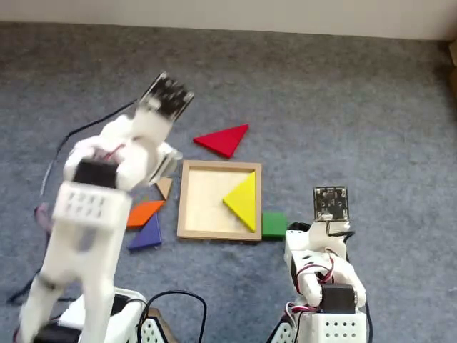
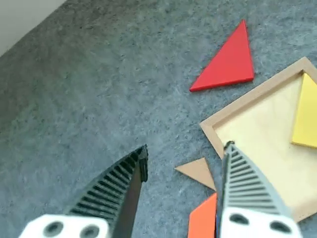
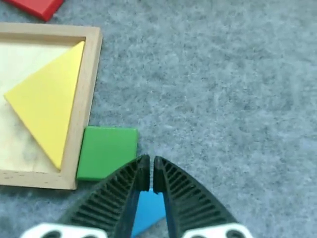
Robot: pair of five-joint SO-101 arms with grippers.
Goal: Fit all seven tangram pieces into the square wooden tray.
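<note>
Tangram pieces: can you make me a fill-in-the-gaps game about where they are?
1. The only piece inside the wooden tray is the ____ triangle.
2. The green square lies ____ the tray, beside its frame.
3. The left gripper has its fingers ____.
4. Under the right gripper lies a ____ piece.
Missing words: yellow; outside; open; blue.

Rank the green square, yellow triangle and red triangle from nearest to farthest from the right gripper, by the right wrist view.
1. Green square, just outside the tray's corner, beside the right gripper.
2. Yellow triangle, inside the tray.
3. Red triangle, beyond the tray's far side.
</note>
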